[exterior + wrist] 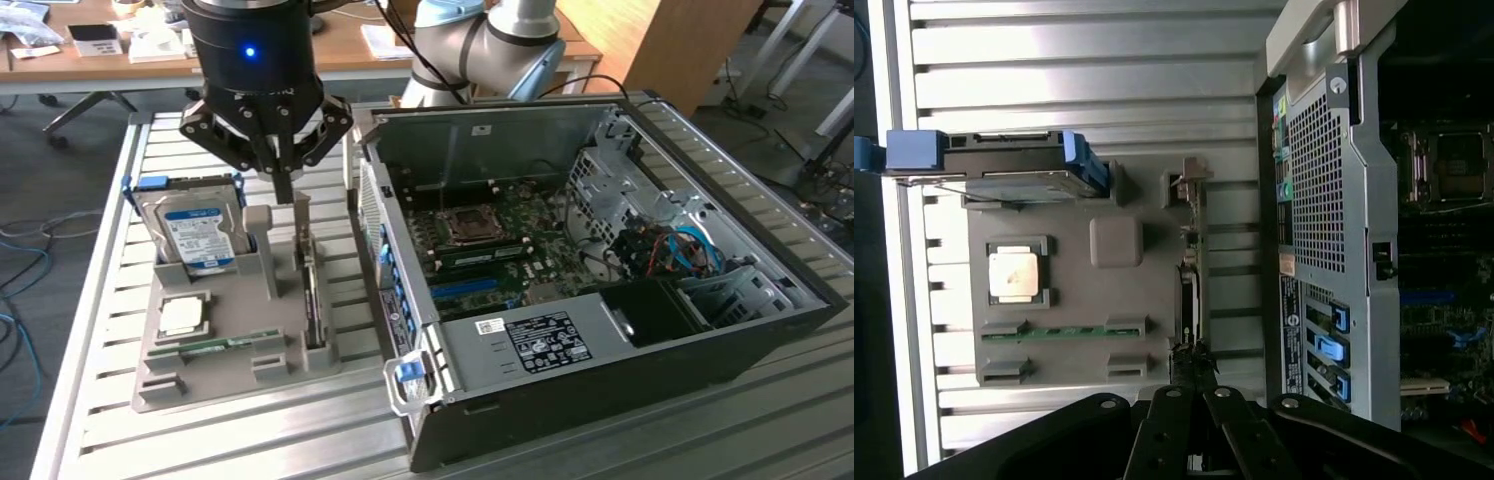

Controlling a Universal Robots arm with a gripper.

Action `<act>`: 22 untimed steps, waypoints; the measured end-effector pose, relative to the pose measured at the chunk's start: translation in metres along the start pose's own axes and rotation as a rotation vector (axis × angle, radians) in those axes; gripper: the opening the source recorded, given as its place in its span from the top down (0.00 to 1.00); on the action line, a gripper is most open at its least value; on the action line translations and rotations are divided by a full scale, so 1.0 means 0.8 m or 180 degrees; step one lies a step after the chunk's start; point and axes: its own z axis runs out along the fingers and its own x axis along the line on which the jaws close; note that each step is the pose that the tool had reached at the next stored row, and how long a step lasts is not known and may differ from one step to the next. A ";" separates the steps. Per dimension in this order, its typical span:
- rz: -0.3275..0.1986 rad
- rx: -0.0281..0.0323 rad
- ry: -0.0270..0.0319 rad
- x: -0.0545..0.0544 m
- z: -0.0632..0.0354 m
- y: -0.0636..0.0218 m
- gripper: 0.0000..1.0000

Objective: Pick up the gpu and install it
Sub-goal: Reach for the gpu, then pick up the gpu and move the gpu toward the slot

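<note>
Nearest on the bench (200, 450), the open case (561, 430) shows its board (534, 240) with the card slots seemingly bare, so installing is all left to do. Beside it, at the exterior view's left, the gpu (315, 300) stands on edge in the grey tray (200, 385), not yet lifted. Farther back, the gripper (284, 192) hangs at the gpu's far end; the jaws are shut on nothing, above it.

Slatted aluminium surface (174, 440). Behind it a wooden desk (347, 55) with papers, office chair base (80, 105), grey floor (54, 190), loose cables (20, 250), wooden cabinet (667, 40).
</note>
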 end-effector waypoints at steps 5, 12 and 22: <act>0.0000 0.0000 0.0000 0.000 0.000 0.000 0.89; 0.0000 0.0000 0.0000 0.000 0.000 0.000 0.89; 0.0000 0.0000 0.0000 0.000 0.000 0.000 0.64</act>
